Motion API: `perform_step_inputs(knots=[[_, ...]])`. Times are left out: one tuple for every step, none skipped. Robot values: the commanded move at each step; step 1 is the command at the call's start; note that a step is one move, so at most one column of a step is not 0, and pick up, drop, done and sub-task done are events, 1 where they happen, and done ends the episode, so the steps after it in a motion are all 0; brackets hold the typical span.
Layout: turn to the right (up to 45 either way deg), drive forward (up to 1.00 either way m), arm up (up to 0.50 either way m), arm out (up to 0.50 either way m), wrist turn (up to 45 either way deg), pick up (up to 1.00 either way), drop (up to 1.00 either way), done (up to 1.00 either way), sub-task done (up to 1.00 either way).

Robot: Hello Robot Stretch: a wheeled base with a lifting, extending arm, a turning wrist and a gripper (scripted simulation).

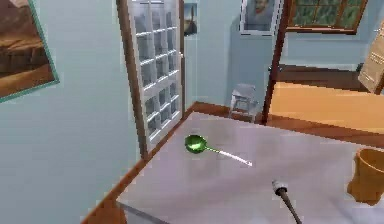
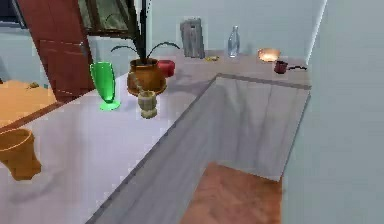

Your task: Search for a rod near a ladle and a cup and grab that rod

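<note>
A green ladle [image 1: 197, 145] with a thin silver handle lies on the pale grey countertop [image 1: 190, 185] in the forward view. Nearer the front edge lies a thin dark rod [image 1: 286, 200] with a pale end, pointing toward the bottom of the picture. A tan cup [image 1: 370, 173] stands at the forward view's right edge. The same tan cup [image 2: 18, 152] appears at the arm side view's left, on the counter [image 2: 90, 150].
A glass-paned door [image 1: 155, 65] and a wooden table [image 1: 325, 105] lie beyond the counter. Along the counter stand a green glass [image 2: 104, 85], a small cup [image 2: 148, 103], a potted plant [image 2: 146, 70], a red bowl [image 2: 166, 68], a grey appliance [image 2: 192, 38] and a bottle [image 2: 233, 42]. Red-brown floor [image 2: 235, 195] lies inside the counter's bend.
</note>
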Motion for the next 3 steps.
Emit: perform_step_inputs(knots=[[-45.0,0.0,0.0,0.0,0.0,0.0,0.0,0.0,0.0],[-15.0,0.0,0.0,0.0,0.0,0.0,0.0,0.0,0.0],[0.0,0.0,0.5,0.0,0.0,0.0,0.0,0.0,0.0]])
